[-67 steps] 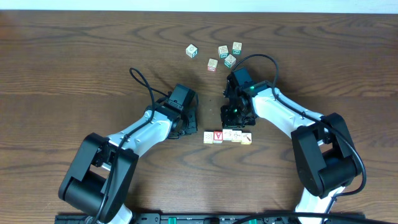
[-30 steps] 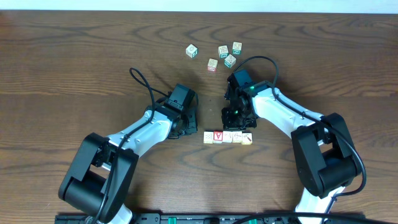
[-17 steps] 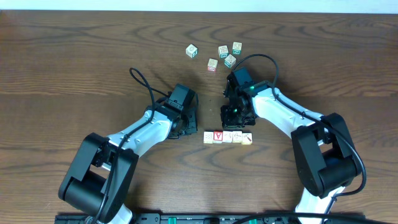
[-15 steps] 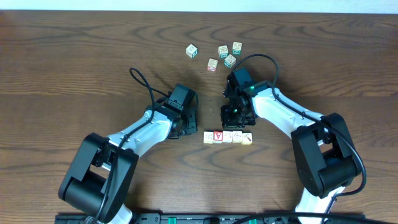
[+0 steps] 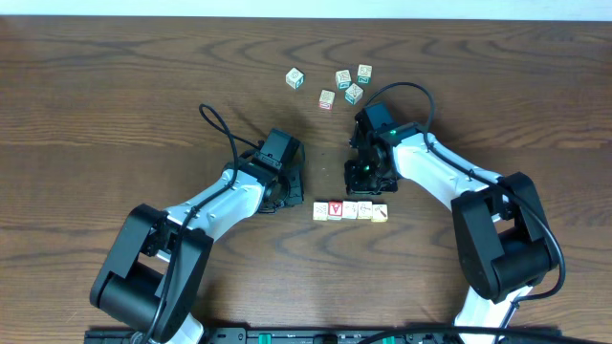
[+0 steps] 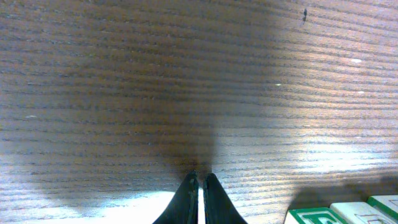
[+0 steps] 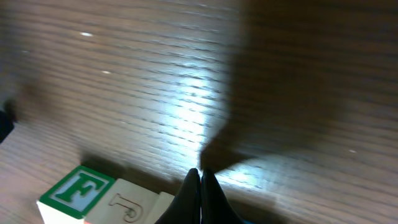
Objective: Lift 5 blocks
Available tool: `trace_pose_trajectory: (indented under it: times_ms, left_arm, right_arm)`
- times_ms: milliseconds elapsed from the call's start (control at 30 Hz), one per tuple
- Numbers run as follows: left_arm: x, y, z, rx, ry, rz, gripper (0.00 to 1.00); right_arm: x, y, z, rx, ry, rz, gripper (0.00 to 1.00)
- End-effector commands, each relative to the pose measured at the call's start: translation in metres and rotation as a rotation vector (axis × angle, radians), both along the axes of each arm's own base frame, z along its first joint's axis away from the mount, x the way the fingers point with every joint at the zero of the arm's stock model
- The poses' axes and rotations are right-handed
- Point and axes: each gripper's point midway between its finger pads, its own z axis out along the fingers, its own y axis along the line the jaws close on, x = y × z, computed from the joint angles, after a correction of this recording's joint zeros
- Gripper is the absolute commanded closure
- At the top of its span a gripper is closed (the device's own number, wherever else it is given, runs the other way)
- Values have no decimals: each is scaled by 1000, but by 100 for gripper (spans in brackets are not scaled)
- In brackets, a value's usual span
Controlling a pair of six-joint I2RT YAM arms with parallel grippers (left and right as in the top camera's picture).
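Both the left hand (image 6: 199, 183) and right hand (image 7: 200, 177) are closed and empty near the row of 5 blocks (image 5: 350, 210) on the desk (image 5: 96, 96), so uneven end pressure may buckle it.

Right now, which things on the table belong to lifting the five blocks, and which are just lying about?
In the job:
row of five pale blocks, one being the red-letter block
left claw and right claw, both shut and empty

Just lying about:
four cubes with teal or green prints at the far side
cube with pinkish print beside them
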Motion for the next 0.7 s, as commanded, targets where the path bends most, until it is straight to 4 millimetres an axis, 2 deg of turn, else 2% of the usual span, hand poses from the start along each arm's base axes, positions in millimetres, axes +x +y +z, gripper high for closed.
trace_pose_trajectory:
  times_ms: [0, 667]
  left_arm:
    - [-16, 23, -22, 95, 66, 18, 92]
    - [-16, 23, -22, 95, 66, 18, 93]
  right_arm:
    - [8, -16, -5, -82, -30, -8, 99]
    - [-4, -20, -5, -103, 19, -3, 99]
